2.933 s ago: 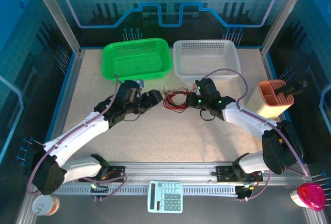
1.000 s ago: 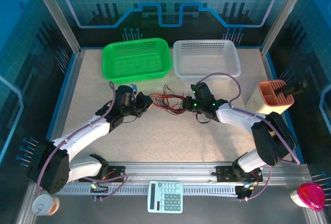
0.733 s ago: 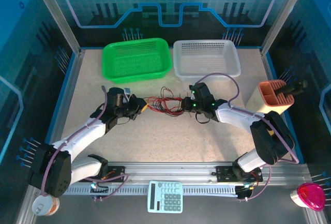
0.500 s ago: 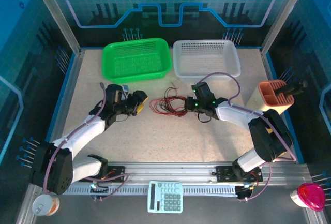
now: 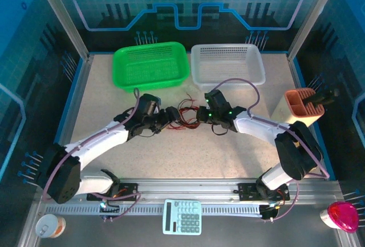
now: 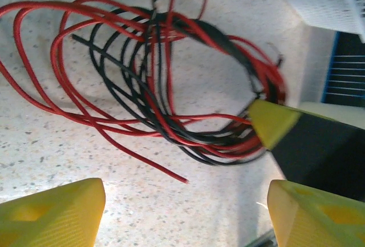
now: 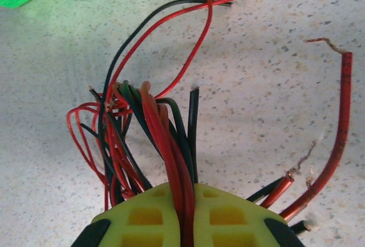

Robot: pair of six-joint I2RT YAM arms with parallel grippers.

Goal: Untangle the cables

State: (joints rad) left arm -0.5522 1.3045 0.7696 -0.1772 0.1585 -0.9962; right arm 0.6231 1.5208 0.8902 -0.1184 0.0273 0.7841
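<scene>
Orange holder (image 5: 297,96) contains a black object (image 5: 321,98); cables (image 5: 185,110) lie on the table (image 5: 171,153).

The cables (image 6: 171,21) are seen in red and black, with coppery bare ends on some (clearest from the right wrist). The table (image 5: 188,150) is speckled beige. A green basket (image 5: 151,64) and a white basket (image 5: 228,64) are patterned with fine mesh holes. Yellow pads are worn by the left gripper (image 6: 183,215) and the right gripper (image 7: 187,201). The calculator (image 5: 182,217) is tinted pale mint
</scene>
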